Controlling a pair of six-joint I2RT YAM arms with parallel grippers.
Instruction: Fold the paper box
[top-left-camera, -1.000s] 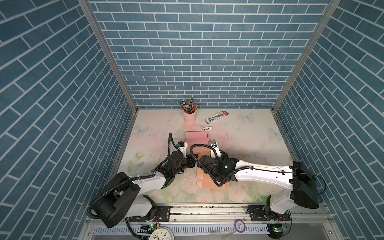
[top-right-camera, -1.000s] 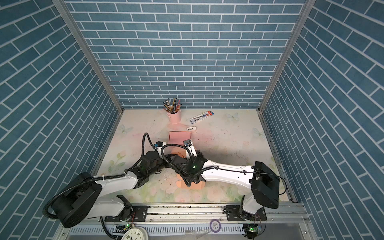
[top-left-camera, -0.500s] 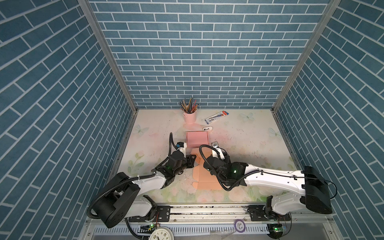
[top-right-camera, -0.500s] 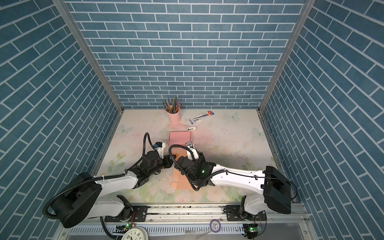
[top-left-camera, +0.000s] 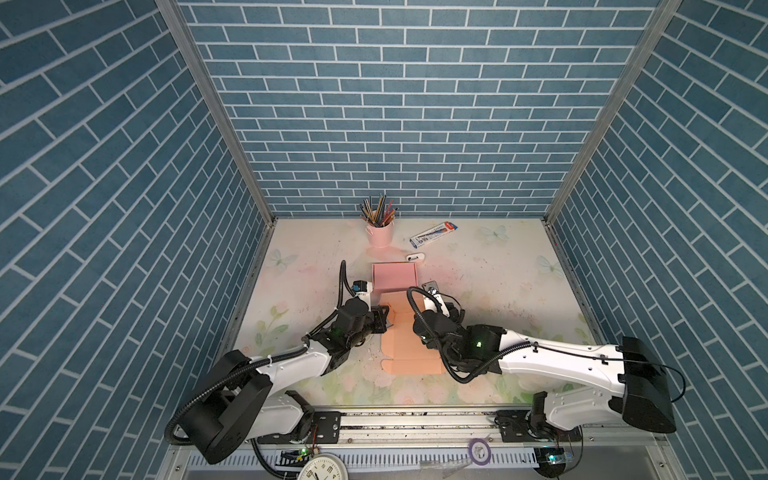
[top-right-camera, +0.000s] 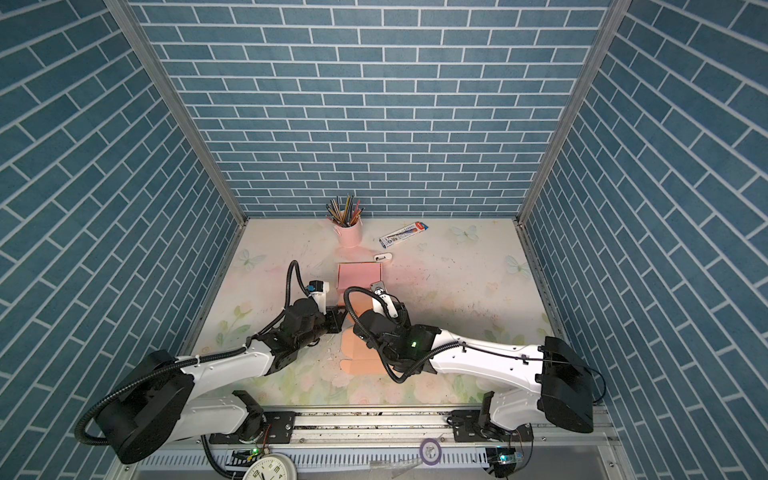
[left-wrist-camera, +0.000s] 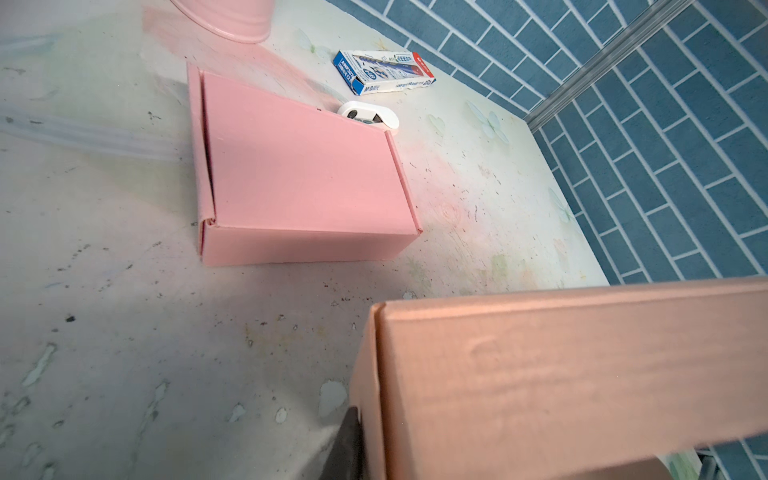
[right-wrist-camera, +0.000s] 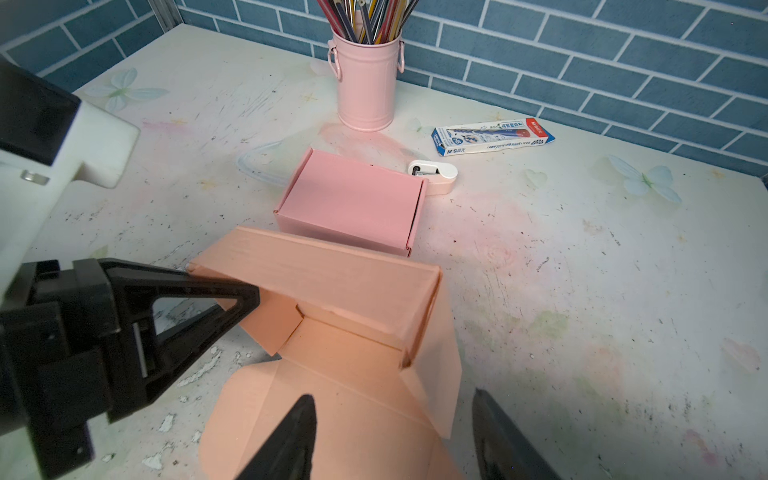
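Note:
The orange paper box (top-left-camera: 405, 345) (top-right-camera: 361, 357) lies half folded at the table's front centre. Its back wall (right-wrist-camera: 345, 274) stands up and its lid panel lies flat toward the front. My left gripper (right-wrist-camera: 249, 297) (top-left-camera: 384, 320) is shut on the box's left side wall. In the left wrist view only one dark finger (left-wrist-camera: 347, 449) shows against the wall (left-wrist-camera: 561, 382). My right gripper (right-wrist-camera: 392, 397) hangs open well above the flat panel, one finger over the panel and one beyond its right flap, holding nothing.
A closed pink box (top-left-camera: 394, 276) (right-wrist-camera: 353, 203) sits right behind the orange one. Farther back stand a pink pencil cup (top-left-camera: 380, 232), a blue-and-white pencil carton (top-left-camera: 433, 233) and a small white sharpener (top-left-camera: 415, 257). Blue brick walls enclose three sides.
My right gripper has opened wider and turned a little, but its fingers have hardly moved from their place. The left gripper has kept its hold in place.

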